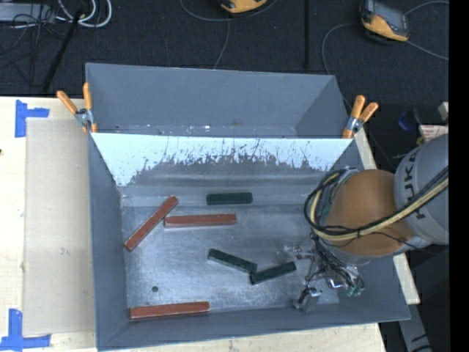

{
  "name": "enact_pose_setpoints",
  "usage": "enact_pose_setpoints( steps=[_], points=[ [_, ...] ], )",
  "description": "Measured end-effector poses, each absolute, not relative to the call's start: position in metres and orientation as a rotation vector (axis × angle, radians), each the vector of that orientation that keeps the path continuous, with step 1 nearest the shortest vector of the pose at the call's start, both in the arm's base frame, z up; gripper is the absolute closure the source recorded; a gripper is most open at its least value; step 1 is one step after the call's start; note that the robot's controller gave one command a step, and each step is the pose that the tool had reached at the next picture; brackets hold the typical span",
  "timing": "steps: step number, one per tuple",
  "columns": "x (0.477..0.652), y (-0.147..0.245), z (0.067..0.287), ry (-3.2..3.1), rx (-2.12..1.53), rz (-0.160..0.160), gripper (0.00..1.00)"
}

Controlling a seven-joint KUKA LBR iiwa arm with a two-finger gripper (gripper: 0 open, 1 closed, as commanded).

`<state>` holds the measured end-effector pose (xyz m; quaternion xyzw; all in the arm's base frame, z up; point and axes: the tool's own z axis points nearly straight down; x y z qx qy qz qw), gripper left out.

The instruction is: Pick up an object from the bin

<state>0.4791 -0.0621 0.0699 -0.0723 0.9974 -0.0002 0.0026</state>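
Observation:
My gripper is low in the bin's front right corner, partly hidden under the arm's orange cover. Just left of it lies a short dark green bar, its right end close to the gripper; whether they touch is unclear. A second dark green bar lies slanted beside the first, further left.
A third dark green bar lies near the back wall. Two brown bars lie at the middle left, one flat and one slanted. Another brown bar lies along the front wall.

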Motion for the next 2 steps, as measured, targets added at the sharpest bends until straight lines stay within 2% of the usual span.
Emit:
enact_pose_setpoints(
  steps=[1,2],
  points=[
    [0.479,-0.062,0.07,3.133,-0.229,0.001,1.0],
    [0.482,-0.106,0.224,3.128,-0.17,-0.004,1.0]
  ],
)
